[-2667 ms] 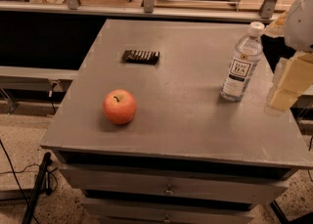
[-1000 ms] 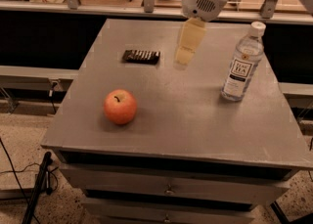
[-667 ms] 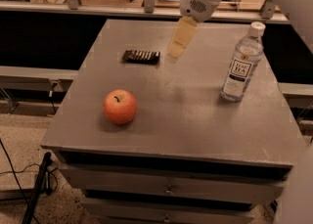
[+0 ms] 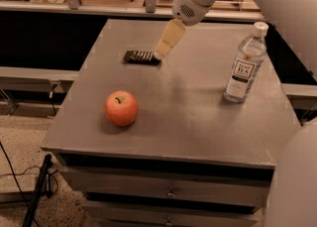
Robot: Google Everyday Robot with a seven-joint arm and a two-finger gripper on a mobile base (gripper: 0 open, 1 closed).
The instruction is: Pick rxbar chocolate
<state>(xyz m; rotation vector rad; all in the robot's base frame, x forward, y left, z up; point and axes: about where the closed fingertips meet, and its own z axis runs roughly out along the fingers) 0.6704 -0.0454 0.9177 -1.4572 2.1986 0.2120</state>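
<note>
The rxbar chocolate (image 4: pixel 140 56) is laid flat at the far left of the counter (image 4: pixel 198 122), well apart from the apple (image 4: pixel 121 107) and the bottle (image 4: pixel 243 65). The pincer (image 4: pixel 161 51) is held tilted at the bar's right end, apparently lined up for a grasp. Whether it is open or closed cannot be told.

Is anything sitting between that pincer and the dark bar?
Nothing. In the camera view the pincer hangs at the right end of the bar, with no object between them.
</note>
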